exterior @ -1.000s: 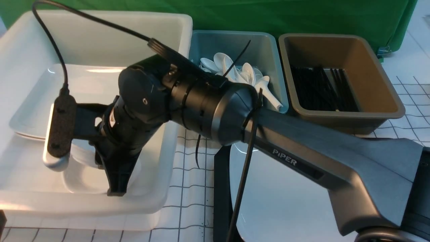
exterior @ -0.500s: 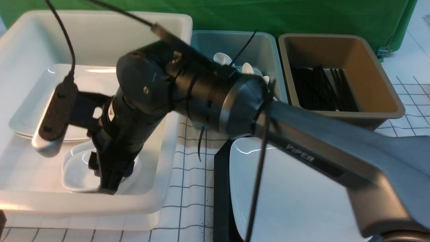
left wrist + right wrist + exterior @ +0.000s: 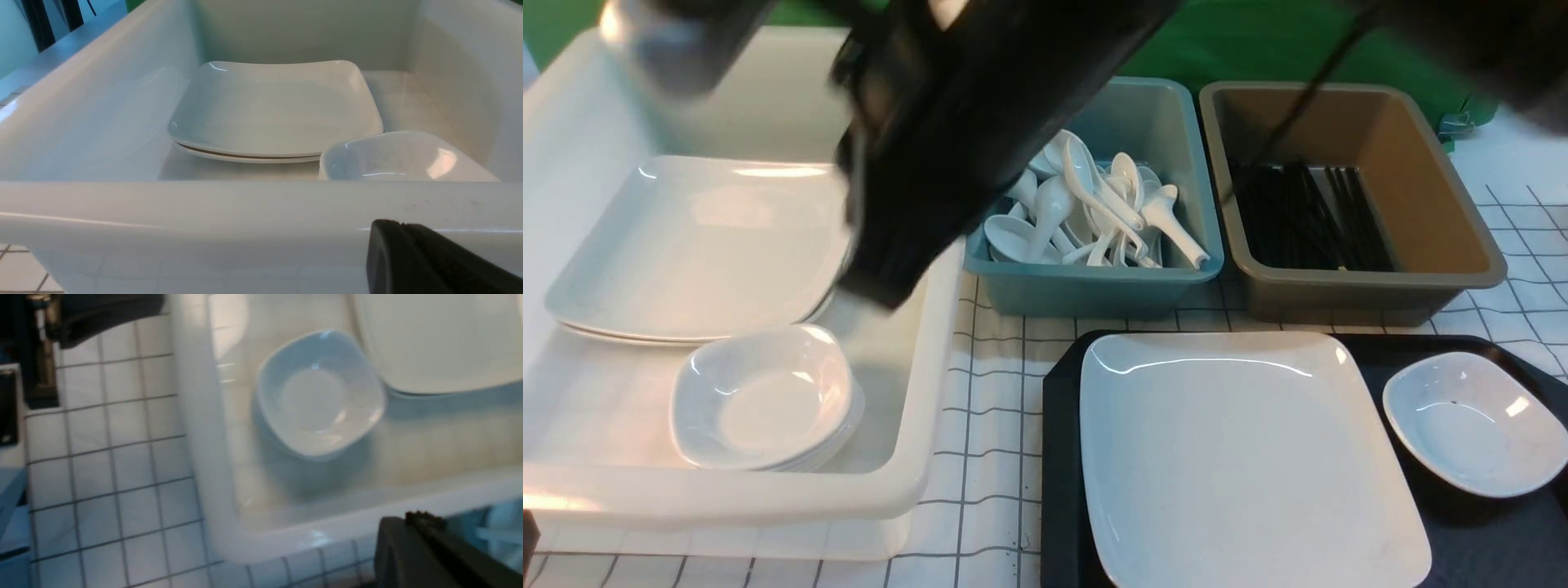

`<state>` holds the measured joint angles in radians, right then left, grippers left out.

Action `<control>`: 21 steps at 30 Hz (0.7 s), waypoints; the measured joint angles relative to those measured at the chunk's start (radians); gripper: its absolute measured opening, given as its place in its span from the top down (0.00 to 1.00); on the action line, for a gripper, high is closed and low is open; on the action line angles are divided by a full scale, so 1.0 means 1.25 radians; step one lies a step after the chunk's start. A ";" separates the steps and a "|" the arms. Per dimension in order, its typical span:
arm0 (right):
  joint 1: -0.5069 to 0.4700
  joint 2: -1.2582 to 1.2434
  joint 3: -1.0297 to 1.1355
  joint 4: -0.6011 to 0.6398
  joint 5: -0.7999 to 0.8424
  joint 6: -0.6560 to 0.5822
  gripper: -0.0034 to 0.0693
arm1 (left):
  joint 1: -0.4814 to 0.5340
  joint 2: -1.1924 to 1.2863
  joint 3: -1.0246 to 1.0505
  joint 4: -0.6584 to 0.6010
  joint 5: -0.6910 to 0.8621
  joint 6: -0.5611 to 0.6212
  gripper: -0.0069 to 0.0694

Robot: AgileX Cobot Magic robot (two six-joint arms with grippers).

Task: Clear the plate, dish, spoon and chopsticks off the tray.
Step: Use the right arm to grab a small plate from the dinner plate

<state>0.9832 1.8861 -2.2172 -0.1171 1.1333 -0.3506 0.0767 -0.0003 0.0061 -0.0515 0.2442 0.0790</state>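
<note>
Big glossy white square plate [image 3: 1241, 457], rounded corners, lies flat on left half of black tray [image 3: 1058, 457]. Small dish [image 3: 1470, 425] sits just beside it at tray's right edge. No spoon or chopsticks in view on tray. White tub [image 3: 915, 482] keeps like with like, so plate likely belongs on plate stack [image 3: 694, 245]. Right gripper [image 3: 408, 547] above tub, pinched closed, empty. Left gripper [image 3: 408, 253] closed, empty, outside tub's wall.
</note>
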 joint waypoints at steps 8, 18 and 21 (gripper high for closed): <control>-0.026 -0.282 0.196 -0.118 0.000 0.157 0.91 | 0.000 0.000 0.000 0.000 0.000 -0.001 0.88; -0.241 -0.695 0.900 -0.157 -0.004 0.315 0.91 | 0.000 0.000 0.000 0.000 0.000 0.000 0.88; -0.342 -0.738 1.064 -0.159 -0.006 0.340 0.91 | 0.000 0.000 0.000 0.000 0.000 0.002 0.88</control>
<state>0.5556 0.9631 -0.8877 -0.3160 1.1252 0.0742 0.0767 -0.0003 0.0061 -0.0515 0.2442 0.0811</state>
